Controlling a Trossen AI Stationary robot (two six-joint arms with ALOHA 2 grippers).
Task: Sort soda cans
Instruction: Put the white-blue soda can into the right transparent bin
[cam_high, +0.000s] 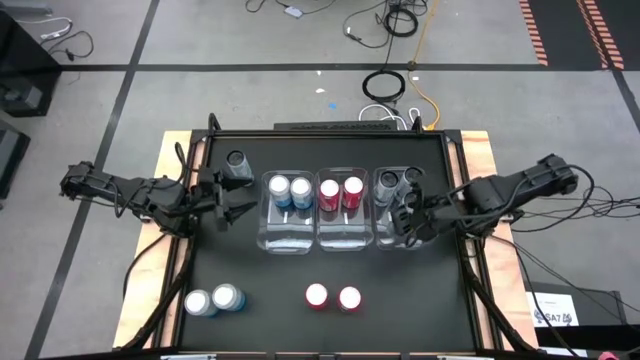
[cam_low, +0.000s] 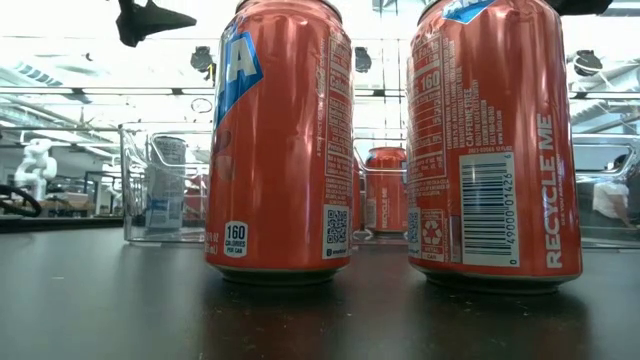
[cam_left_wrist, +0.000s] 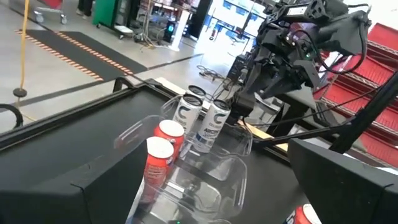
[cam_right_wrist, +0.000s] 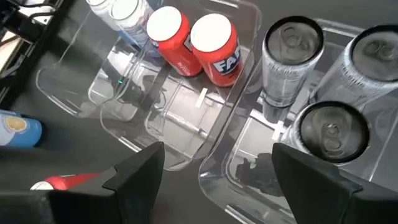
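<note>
Bright overhead light glares off the black table (cam_high: 330, 270) — distant room perhaps slightly soft, low view.

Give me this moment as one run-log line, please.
left gripper open near dark can | right gripper open over dark-can bin | two blue cans, two red cans unsorted

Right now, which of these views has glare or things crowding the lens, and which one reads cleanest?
Low view: two red cans loom huge at the lens, hiding most of the table, with bright backlight behind. Right wrist view: reflections streak the clear bins, yet the dark cans' tops read clearly. High view: evenly lit, cleanest. Left wrist view: tilted, bin walls hard to trace.
</note>
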